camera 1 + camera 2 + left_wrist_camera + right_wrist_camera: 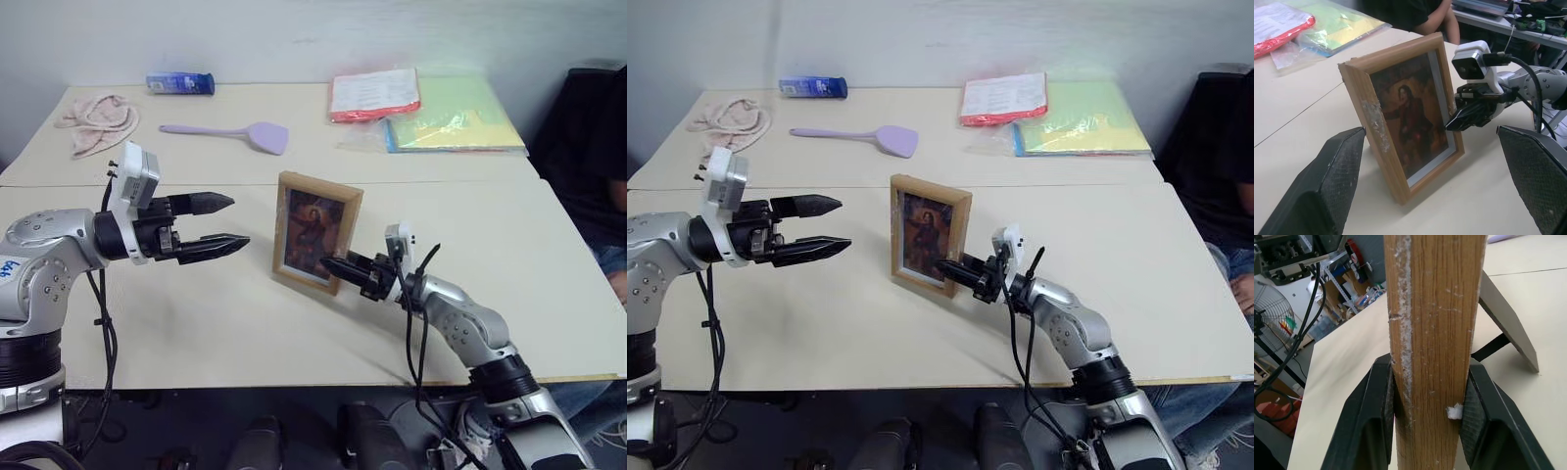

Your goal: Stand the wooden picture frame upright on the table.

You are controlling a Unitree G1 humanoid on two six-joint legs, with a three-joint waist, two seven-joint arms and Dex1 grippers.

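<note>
The wooden picture frame [315, 233] stands upright on the table [196, 323], its brownish portrait facing me. My right gripper [335, 266] is shut on the frame's lower right edge. In the right wrist view its black fingers [1374, 421] pinch the light-wood edge [1432, 333] from both sides, and the stand flap [1508, 323] is folded out behind, resting on the tabletop. My left gripper [238, 221] hovers open to the left of the frame, a short gap away, pointing at it. Nothing is between its fingers [1332, 181].
On the far half of the table lie a purple spatula [230, 132], a blue packet [180, 83], a pink cloth [98, 119], a red folder [374, 94] and green-yellow sleeves [456, 116]. A person [598, 166] sits at the right edge.
</note>
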